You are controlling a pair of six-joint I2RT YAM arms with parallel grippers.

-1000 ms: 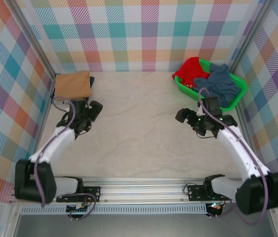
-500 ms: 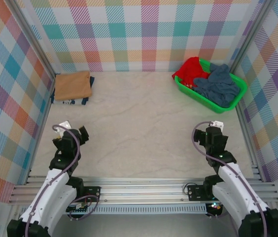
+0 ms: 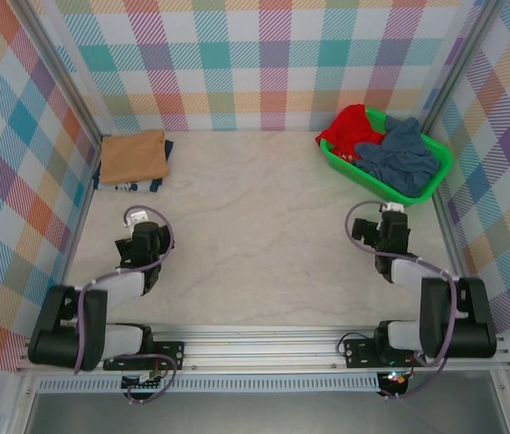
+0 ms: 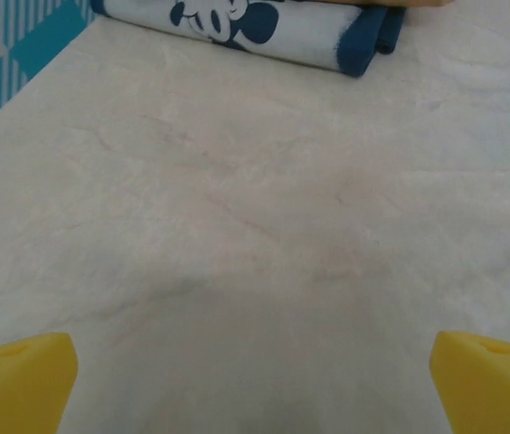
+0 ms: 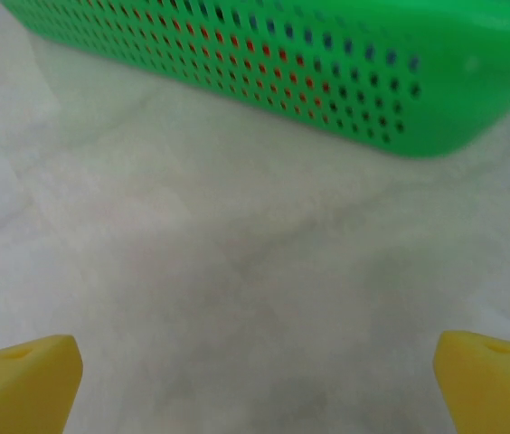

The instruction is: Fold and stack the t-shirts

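2 folded t-shirts stacked at the far-left corner, both grippers empty.

We see the tan-orange t-shirt (image 3: 133, 155) lying folded on top of the white-and-navy t-shirt (image 3: 129, 187), whose navy cartoon print peeks out along the near edge, both on the pale marble-look table (image 3: 264, 226) against the left wall. The left gripper (image 3: 144, 233) sits low near its base, its yellow fingertips (image 4: 20, 380) spread wide with nothing between them (the stack lies ahead of it, well apart). The right gripper (image 3: 392, 222) has its jaws just as far apart and facing the green perforated basket (image 5: 472, 72) at the far right, which holds a red garment (image 3: 345, 127) and a blue-grey one (image 3: 406, 154).
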